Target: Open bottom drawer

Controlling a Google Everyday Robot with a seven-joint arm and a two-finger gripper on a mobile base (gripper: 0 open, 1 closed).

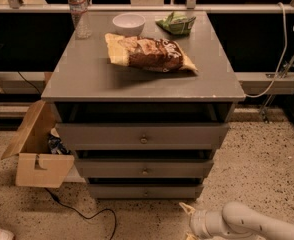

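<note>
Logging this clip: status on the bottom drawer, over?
Gripper low, front-right of bottom drawer, not touching. Drawer looks shut, knob untouched. Black cable on floor front-left, cardboard box beside cabinet.

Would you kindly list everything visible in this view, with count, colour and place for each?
cabinet: one, grey, centre
top drawer: one, grey, under the cabinet top
middle drawer: one, grey, below it
bottom drawer: one, grey, lowest, small round knob
water bottle: one, clear, back left of the top
bowl: one, white, back centre
green bag: one, green, right of the bowl
snack bag: one, brown and yellow, lying mid-top
cardboard box: one, tan, floor, left of the cabinet
black cable: one, floor, front left
white cable: one, right side
arm: one, white, bottom right
gripper: one, white, low, right of and below the bottom drawer, not touching it
</note>
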